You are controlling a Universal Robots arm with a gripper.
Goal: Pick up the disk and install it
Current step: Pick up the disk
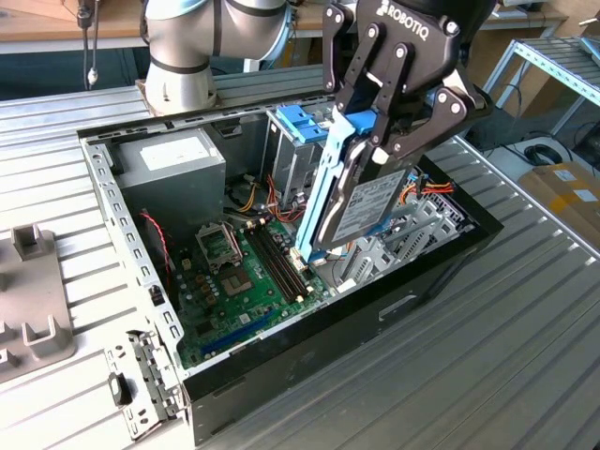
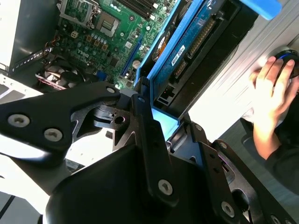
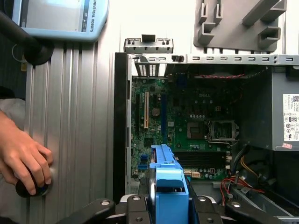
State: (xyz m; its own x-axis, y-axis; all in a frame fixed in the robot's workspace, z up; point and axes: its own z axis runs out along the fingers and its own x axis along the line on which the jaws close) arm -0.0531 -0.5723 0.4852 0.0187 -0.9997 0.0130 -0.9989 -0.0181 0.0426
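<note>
Quick look: the disk is a flat dark grey drive with a white printed label on its face and a light-blue plastic frame down its sides. In the first wrist view you're looking along its edge, so it's mostly blue frame.

The black gripper has it by the top end. The fingers are closed in on it from both sides, only as far apart as the drive lets them, and it's clamped firmly between them.

The disk hangs below the fingertips on edge and a bit tilted. Its lower end dips into the open computer case, right over the green motherboard. The metal cage with the blue latch sits just beside the fingers, on the exterior view's left of the drive. Can't tell if the bottom edge is touching anything down there.

The arm stands behind the case. The gripper points almost straight down into it.

A person's hand rests on a small dark round thing on the ribbed metal table, well off to one side of the fingers.
</note>
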